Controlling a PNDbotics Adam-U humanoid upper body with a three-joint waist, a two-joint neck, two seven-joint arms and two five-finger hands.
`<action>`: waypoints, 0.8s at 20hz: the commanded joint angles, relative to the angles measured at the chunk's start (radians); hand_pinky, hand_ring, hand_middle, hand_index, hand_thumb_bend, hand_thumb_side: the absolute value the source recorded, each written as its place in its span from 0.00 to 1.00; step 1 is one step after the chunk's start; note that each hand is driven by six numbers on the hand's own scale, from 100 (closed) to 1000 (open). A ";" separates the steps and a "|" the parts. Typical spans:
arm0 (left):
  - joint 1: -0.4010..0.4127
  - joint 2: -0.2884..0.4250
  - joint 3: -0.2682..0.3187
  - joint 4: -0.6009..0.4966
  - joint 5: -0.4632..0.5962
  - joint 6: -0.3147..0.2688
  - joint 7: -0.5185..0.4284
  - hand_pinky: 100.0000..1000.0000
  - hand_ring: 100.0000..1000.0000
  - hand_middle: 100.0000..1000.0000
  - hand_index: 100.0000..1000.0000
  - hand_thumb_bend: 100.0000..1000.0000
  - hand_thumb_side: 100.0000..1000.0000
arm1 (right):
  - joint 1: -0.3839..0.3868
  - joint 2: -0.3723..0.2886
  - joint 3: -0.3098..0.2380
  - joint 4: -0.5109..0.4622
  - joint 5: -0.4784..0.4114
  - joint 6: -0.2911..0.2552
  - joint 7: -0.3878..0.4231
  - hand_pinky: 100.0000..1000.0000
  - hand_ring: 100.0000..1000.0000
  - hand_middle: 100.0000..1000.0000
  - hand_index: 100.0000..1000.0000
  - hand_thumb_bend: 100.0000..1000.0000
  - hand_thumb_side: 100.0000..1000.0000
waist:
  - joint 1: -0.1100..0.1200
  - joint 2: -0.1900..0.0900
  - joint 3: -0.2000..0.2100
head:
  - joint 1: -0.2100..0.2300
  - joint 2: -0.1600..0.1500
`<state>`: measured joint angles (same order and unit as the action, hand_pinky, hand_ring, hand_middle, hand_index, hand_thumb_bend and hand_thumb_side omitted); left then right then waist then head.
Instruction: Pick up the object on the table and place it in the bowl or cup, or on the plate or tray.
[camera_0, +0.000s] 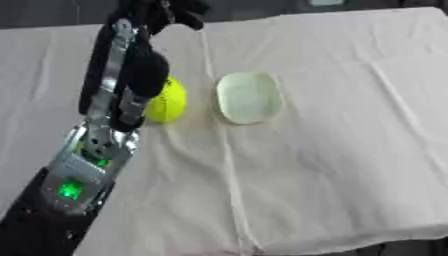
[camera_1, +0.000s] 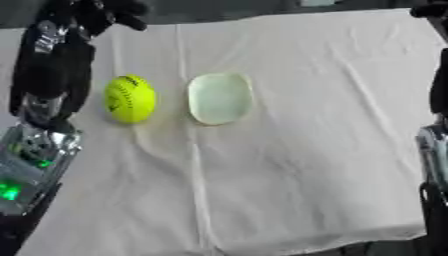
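Worktop (camera_1: 289, 190), covered with a creased white cloth (camera_1: 306, 150), fills most of both views. Yellow-green ball (camera_1: 130, 98) with dark markings — left of centre, lying on the cloth, not held. Pale green plate (camera_1: 220, 98), shallow and square with rounded corners — just right of the ball, close beside it but apart from it, nothing on it. Left arm (camera_0: 105, 130), black and silver with green lights, rises from the lower left corner to the upper left of the frame; in the left eye view it covers part of the ball. Left hand (camera_1: 96, 12) — at the top left edge, beyond the ball and touching neither item; its dark fingers are stretched out, holding nothing. Right arm (camera_1: 435, 145) — a strip along the right edge of the right eye view; right hand (camera_1: 430, 11) barely shows in the upper right corner, and whether its fingers are spread or closed cannot be told.
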<state>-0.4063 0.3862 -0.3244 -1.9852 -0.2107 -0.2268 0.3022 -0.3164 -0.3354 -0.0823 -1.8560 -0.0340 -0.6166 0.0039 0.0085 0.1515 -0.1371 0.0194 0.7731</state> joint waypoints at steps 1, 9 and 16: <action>-0.001 0.005 0.019 -0.015 -0.009 -0.001 0.015 0.53 0.64 0.91 0.88 0.54 1.00 | -0.004 -0.023 -0.014 -0.024 0.012 -0.001 -0.014 0.61 0.72 0.77 0.93 0.00 1.00 | -0.008 -0.019 0.006 | 0.001 -0.003; 0.013 -0.010 0.019 -0.015 -0.013 0.002 0.027 0.53 0.64 0.91 0.88 0.54 1.00 | -0.004 -0.020 -0.015 -0.022 0.028 -0.001 -0.029 0.62 0.74 0.77 0.93 0.00 1.00 | -0.017 -0.023 0.027 | -0.007 -0.003; 0.019 -0.017 0.018 -0.015 -0.014 0.005 0.032 0.53 0.64 0.91 0.88 0.54 1.00 | -0.003 -0.015 -0.016 -0.020 0.038 -0.001 -0.035 0.62 0.73 0.77 0.93 0.00 1.00 | -0.021 -0.022 0.048 | -0.004 -0.003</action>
<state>-0.3785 0.3682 -0.3175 -1.9852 -0.2198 -0.2235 0.3306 -0.3137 -0.3349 -0.0871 -1.8639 0.0003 -0.6166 -0.0273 -0.0112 0.1437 -0.0896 0.0177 0.7731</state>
